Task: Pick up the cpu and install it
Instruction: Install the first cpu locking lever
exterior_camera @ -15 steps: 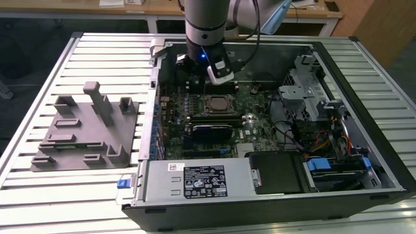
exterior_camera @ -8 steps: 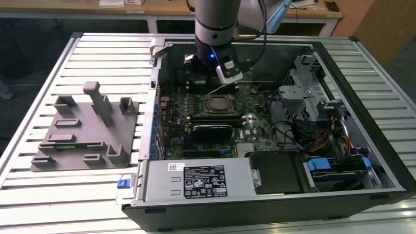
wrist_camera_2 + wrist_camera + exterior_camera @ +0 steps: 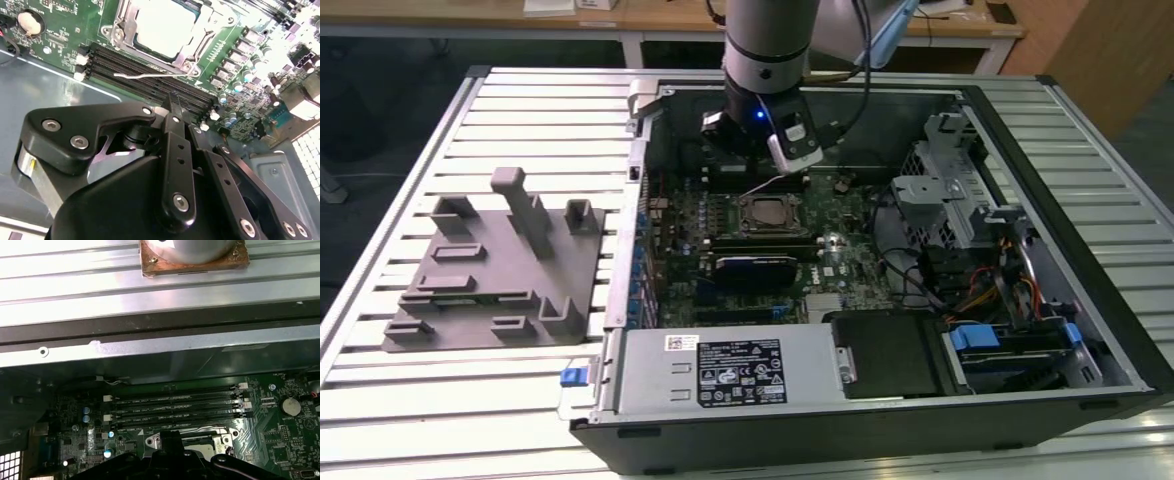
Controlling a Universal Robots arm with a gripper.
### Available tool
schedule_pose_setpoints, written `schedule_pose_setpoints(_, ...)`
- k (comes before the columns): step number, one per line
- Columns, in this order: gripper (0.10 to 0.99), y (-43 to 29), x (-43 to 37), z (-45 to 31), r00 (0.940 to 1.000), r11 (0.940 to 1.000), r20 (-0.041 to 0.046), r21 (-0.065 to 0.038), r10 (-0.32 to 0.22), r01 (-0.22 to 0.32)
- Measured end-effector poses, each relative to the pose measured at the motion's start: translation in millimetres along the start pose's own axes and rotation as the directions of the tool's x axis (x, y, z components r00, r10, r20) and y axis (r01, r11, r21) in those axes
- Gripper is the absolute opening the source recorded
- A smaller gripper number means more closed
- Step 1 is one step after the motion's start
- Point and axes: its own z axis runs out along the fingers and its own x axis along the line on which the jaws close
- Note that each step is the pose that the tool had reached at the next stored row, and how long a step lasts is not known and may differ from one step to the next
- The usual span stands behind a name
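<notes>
Open computer case (image 3: 1107, 330) laid flat on a desk (image 3: 520, 110) of ribbed, pale metal slats. You find the cpu (image 3: 767, 212) seated in its square socket near the middle of the green motherboard (image 3: 854, 250). In the second wrist view the cpu (image 3: 160, 22) presents a flat, smooth, silvery-white top, bordered by the bright steel socket frame (image 3: 119, 31) with a round screw head at its corners. A thin bent wire lever (image 3: 145, 76) reaches out from the frame across the long, dark, parallel memory slots (image 3: 115, 59), whose ends carry small white clips. Beyond the slots you can pick out a round, shiny coin cell (image 3: 28, 20). The claw (image 3: 171, 102) is built of matte black linkage bars pinned with bright round screws; they taper to a narrow tip that hangs over the memory slots, just beside the socket and apart from the cpu. The claw is closed, and nothing shows in its grip. In the exterior view the claw (image 3: 758, 155) sits under the smooth grey cylinder of the arm (image 3: 767, 40), close above the socket. To the exterior view's left of the case, a dull grey plastic fixture (image 3: 494, 265) with blocky upright tabs rests on the desk, well apart from the claw. A silvery sheet-metal power supply (image 3: 654, 375) with a dark printed label fills the near corner of the case.
</notes>
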Motion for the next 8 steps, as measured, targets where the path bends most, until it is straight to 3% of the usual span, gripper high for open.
schedule_pose_setpoints(4,0.106,-0.2,0.0,0.7,0.9995,0.9997,0.0186,-0.001,0.026,-0.026)
schedule_pose_setpoints(8,0.106,-0.9,-0.1,3.5,0.9976,0.9981,0.0316,-0.003,0.061,-0.061)
